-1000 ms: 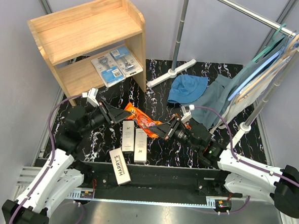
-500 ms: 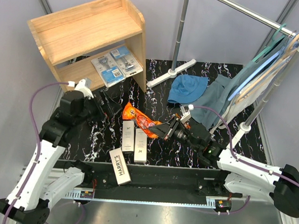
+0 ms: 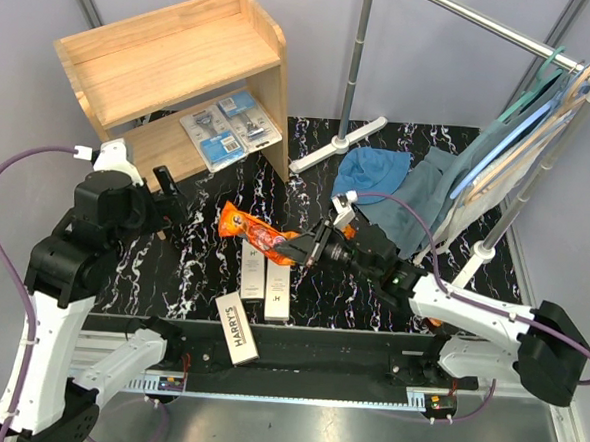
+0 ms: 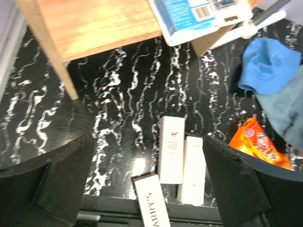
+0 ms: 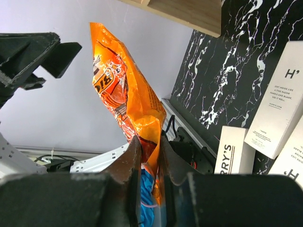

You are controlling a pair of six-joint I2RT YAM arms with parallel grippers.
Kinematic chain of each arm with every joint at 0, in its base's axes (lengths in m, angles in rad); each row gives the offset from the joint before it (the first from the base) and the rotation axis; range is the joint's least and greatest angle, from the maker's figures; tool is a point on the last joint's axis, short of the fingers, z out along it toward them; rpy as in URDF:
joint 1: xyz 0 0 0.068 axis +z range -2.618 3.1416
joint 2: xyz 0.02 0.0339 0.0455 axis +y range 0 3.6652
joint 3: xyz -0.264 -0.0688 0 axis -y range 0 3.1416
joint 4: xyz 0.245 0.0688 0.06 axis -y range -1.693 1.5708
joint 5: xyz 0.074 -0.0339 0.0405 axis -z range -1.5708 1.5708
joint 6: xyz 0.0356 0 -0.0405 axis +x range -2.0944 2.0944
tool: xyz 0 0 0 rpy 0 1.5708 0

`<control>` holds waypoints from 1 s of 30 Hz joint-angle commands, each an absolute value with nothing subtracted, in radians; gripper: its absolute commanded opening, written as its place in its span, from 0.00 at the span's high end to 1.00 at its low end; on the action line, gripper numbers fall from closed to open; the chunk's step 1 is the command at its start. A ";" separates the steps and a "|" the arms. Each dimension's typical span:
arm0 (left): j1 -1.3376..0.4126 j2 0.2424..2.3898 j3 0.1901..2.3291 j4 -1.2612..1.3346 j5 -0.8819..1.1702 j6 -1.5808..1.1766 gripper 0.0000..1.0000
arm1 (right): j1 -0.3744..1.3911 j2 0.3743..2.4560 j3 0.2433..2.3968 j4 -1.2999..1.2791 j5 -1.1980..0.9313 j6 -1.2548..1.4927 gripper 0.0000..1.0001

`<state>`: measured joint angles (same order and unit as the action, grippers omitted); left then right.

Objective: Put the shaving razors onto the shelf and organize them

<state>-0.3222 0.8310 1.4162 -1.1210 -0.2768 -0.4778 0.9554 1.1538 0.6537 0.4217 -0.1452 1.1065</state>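
Orange pack [image 3: 252,231] up off the worktop [image 3: 187,275], pinched at its right end by the right pincer [image 3: 298,251]. Jaws almost closed, squeezing the crinkled foil between them, free end of the pack pointing left toward the shelf [image 3: 165,58]. Hovering well above the far ends of two white Harry's boxes [image 3: 265,274], those lying side by side, touching, in the middle of the worktop. Third Harry's box [image 3: 236,328] nearer and a little left, angled, close to the near edge.

Over on the left, left pincer [image 3: 169,195] spread fully wide, gripping nothing, hanging in the air just in front of the shelf's lower level. From its wrist view, looking down at a slant between the two dark fingers at the white boxes, with a corner of orange foil off to the right.

Blue-and-clear blister packs [image 3: 229,127] lying flat on the lower level, toward its right side, one corner poking out past the front edge. Blue cloths [image 3: 373,176] heaped far right on the worktop, beside the foot of the metal rack [image 3: 357,55].
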 commanded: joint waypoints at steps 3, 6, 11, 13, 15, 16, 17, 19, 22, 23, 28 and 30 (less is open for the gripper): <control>-0.322 0.828 1.506 -1.150 -0.351 -0.433 0.01 | 0.953 1.297 0.807 0.466 -0.218 1.103 1.00; -0.322 0.830 1.537 -1.160 -0.370 -0.423 0.01 | 0.953 1.398 0.894 0.453 -0.245 1.132 1.00; -0.322 0.825 1.581 -1.175 -0.399 -0.410 0.01 | 0.954 1.534 1.021 0.413 -0.250 1.196 1.00; -0.322 0.825 1.598 -1.181 -0.411 -0.408 0.01 | 0.953 1.588 1.077 0.408 -0.233 1.206 1.00; -0.322 0.825 1.609 -1.187 -0.417 -0.402 0.01 | 0.956 1.627 1.123 0.402 -0.209 1.229 1.00; -0.322 0.825 1.611 -1.189 -0.420 -0.399 0.01 | 0.956 1.640 1.137 0.402 -0.180 1.236 1.00; -0.322 0.824 1.612 -1.190 -0.420 -0.397 0.01 | 0.957 1.660 1.152 0.397 -0.161 1.253 1.00; -0.324 0.821 1.612 -1.190 -0.420 -0.399 0.01 | 0.959 1.683 1.206 0.387 -0.111 1.265 1.00; -0.324 0.816 1.614 -1.192 -0.420 -0.402 0.01 | 0.973 1.732 1.297 0.347 -0.039 1.272 1.00; -0.322 0.815 1.614 -1.193 -0.422 -0.402 0.01 | 0.976 1.764 1.324 0.330 -0.023 1.275 1.00; -0.322 0.807 1.618 -1.195 -0.422 -0.403 0.01 | 0.997 1.865 1.480 0.321 0.072 1.318 1.00; -0.322 0.799 1.621 -1.195 -0.422 -0.408 0.01 | 1.002 1.920 1.552 0.310 0.092 1.339 1.00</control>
